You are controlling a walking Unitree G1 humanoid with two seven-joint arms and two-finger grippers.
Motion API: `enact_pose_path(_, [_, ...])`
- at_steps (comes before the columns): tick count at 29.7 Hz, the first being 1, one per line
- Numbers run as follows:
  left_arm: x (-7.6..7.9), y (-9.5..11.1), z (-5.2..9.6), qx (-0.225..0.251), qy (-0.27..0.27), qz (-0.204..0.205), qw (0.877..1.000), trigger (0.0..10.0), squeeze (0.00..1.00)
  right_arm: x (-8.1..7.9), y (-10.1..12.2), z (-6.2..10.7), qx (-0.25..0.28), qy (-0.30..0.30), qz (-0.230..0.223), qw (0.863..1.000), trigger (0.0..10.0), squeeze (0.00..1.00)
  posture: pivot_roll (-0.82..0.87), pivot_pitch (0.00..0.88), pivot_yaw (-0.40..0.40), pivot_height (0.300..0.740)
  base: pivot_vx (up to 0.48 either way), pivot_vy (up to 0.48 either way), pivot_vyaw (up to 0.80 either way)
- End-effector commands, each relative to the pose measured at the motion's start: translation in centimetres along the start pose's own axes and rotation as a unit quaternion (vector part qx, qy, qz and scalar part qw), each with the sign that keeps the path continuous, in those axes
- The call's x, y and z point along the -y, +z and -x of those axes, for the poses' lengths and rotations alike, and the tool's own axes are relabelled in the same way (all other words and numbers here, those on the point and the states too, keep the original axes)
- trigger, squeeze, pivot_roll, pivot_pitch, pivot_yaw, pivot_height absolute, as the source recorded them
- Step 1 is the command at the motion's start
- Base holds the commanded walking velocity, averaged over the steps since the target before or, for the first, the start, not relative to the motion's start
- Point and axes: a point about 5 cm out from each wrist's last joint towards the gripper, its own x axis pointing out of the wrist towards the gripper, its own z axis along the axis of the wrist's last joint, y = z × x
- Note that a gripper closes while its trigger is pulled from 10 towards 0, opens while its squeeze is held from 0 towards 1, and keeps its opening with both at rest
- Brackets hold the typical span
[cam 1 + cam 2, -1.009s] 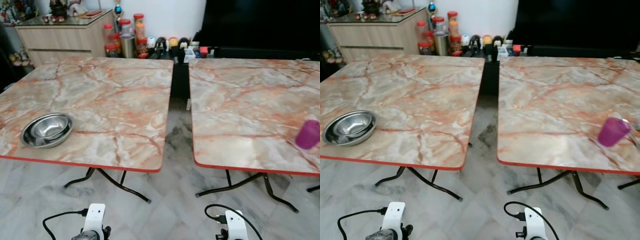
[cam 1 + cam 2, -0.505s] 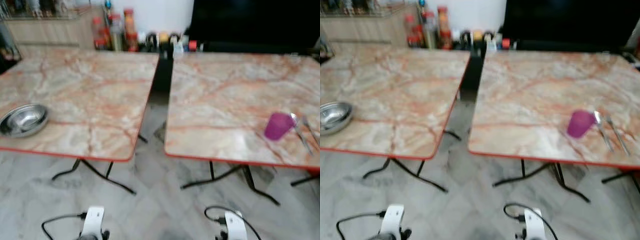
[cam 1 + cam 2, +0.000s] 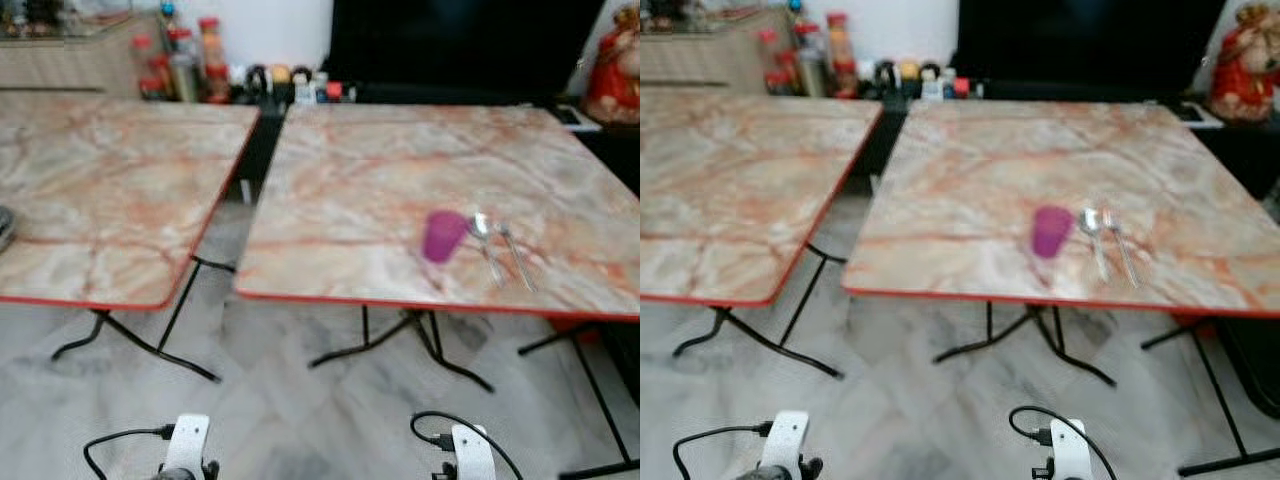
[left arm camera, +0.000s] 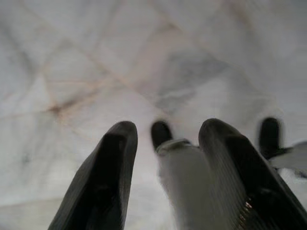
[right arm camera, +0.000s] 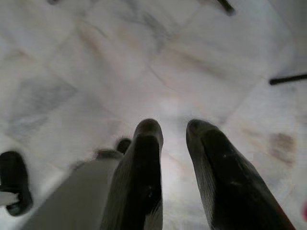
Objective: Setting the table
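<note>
Cup (image 3: 444, 236) beside cutlery (image 3: 503, 250); wrist views show floor (image 4: 144, 62).

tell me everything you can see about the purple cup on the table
The purple cup is a small tumbler of translucent magenta, plastic by its look, slightly wider at the rim than at the base. It stands upright on the right-hand marble-patterned table, close to the near red-trimmed edge. Just to its right lie a spoon and a fork, side by side; whether the spoon touches the cup is too blurred to tell. Its contents cannot be made out. No end effector is near it.
</note>
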Motion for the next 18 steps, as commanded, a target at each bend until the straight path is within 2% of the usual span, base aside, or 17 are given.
enact_pose_path(1, [-0.4,-0.17,0.06,-0.004,0.004,-0.015,1.0,10.0,0.0,-0.33,0.66,-0.08,0.01,0.004,-0.004,1.0,10.0,0.0,-0.03,0.0,0.011,0.74,0.0,-0.454,0.0])
enact_pose_path(18, [-0.34,-0.09,0.04,-0.001,0.009,-0.012,1.0,10.0,0.0,-0.11,0.62,-0.08,0.009,-0.002,-0.008,1.0,10.0,0.0,-0.02,0.0,-0.008,0.74,0.0,-0.444,0.0])
